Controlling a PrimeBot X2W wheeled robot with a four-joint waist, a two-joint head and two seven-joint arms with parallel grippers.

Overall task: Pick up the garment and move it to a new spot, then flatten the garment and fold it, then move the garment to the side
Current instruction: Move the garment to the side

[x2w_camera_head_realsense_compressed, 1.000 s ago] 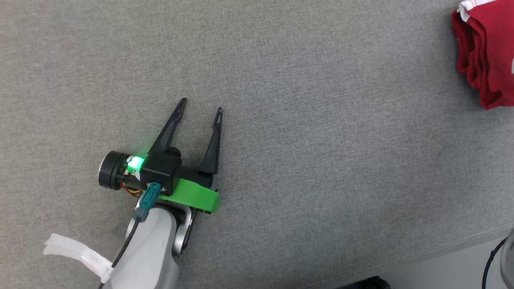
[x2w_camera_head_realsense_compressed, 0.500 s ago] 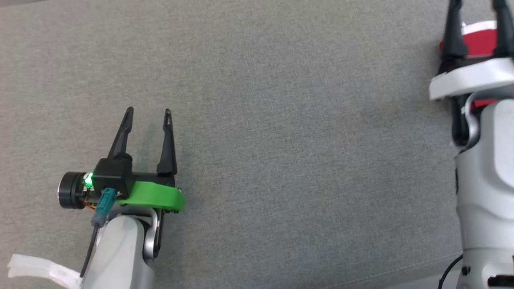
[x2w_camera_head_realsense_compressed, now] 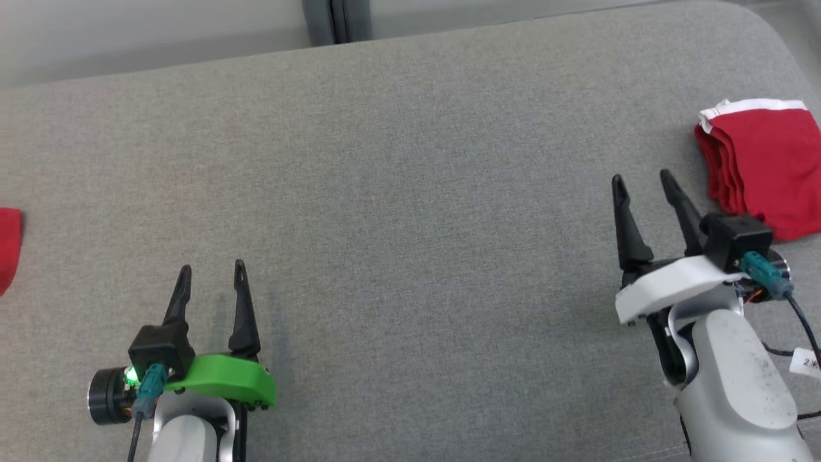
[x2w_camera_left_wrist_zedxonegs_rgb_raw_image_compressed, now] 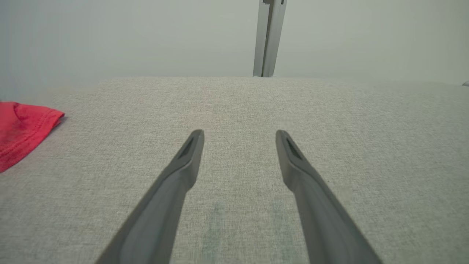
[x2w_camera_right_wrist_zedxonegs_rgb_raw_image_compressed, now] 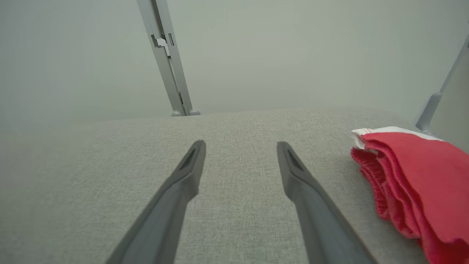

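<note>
- Nearest the robot, the left gripper [x2w_camera_head_realsense_compressed: 211, 266] sits at the lower left of the head view. Its two dark fingers are spread apart with nothing between them, and a green bracket [x2w_camera_head_realsense_compressed: 224, 378] is at their base.
- At the lower right, the right gripper [x2w_camera_head_realsense_compressed: 641, 176] reaches a little farther up the grey padded surface [x2w_camera_head_realsense_compressed: 410, 192]. Its fingers are likewise apart and empty, and they rise from a white bracket [x2w_camera_head_realsense_compressed: 667, 282].
- Both pairs of fingers point away from the robot across the grey fabric; the tips are held clear of it.
- The garment [x2w_camera_head_realsense_compressed: 8, 250] lies at the left edge of the head view, well apart from the left gripper, with only a red corner in sight. The left wrist view shows a stitched hem on that corner, which lies on the surface to the left of the fingers.
- On the opposite side, a thick red cloth bundle [x2w_camera_head_realsense_compressed: 763, 167] lies folded in layers, with white trim along its far edge. It is just to the right of the right gripper's fingers, and the right wrist view shows it clear of them.
- Farthest off, the surface ends at a pale wall [x2w_camera_head_realsense_compressed: 128, 32], where a grey upright post [x2w_camera_head_realsense_compressed: 337, 19] stands behind the back edge.
</note>
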